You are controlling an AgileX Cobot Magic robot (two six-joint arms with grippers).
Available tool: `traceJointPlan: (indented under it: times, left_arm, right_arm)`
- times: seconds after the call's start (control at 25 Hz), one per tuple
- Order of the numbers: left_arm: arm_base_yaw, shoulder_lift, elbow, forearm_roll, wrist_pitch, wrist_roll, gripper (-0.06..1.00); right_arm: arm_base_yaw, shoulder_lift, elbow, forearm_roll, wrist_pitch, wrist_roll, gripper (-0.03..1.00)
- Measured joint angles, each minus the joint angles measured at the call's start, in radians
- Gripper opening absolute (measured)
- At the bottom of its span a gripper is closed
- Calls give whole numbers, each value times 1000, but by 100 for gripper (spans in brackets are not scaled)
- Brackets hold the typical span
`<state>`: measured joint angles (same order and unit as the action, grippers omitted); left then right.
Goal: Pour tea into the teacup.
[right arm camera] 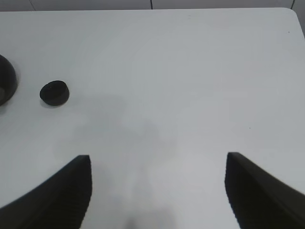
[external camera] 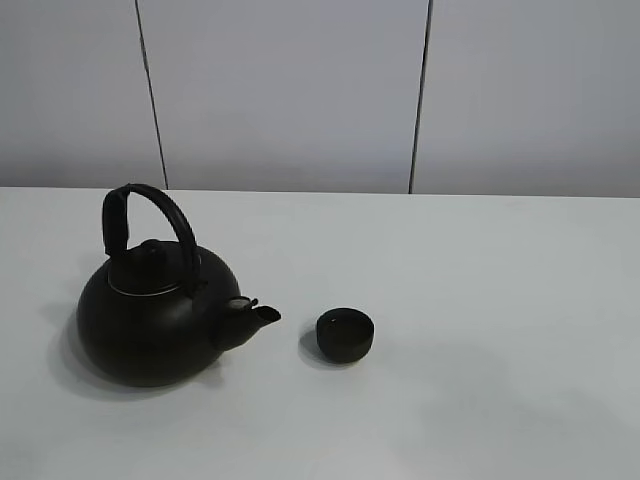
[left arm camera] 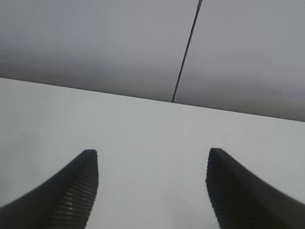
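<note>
A big black round kettle sits on the white table, out toward nine o'clock from the middle of the tabletop as the high camera sees it. Its arched handle stands upright over a lid with a small knob, and its short spout points toward three o'clock. The teacup, small, dark and handleless, stands upright just beside the spout tip at the kettle's three o'clock, with a sliver of bare table between them. Nothing touches either one.

Neither arm shows in the high view. From the left wrist camera, the left gripper hangs over bare table with its two ribbed black fingers spread wide and nothing between them; beyond is the table's far edge and a grey wall panel with a dark seam.

The right gripper likewise has its fingers wide apart, with only white tabletop in the gap. In that wrist view the teacup is seen from above, well apart from the fingers, with a curved slice of the kettle next to it at the frame's edge. A soft shadow lies on the table ahead of this gripper.
</note>
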<state>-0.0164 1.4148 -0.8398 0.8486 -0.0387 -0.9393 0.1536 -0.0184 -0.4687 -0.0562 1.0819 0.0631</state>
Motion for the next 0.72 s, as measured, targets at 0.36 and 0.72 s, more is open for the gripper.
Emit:
traceJointPlan:
  times: [0.36, 0.72]
  left_arm:
    - [0, -9, 0, 0, -48, -23, 47]
    - [0, -44, 0, -75, 100, 95, 47]
  right_arm:
    - [0, 0, 0, 0, 0, 0, 54]
    - [0, 0, 0, 0, 0, 0, 54]
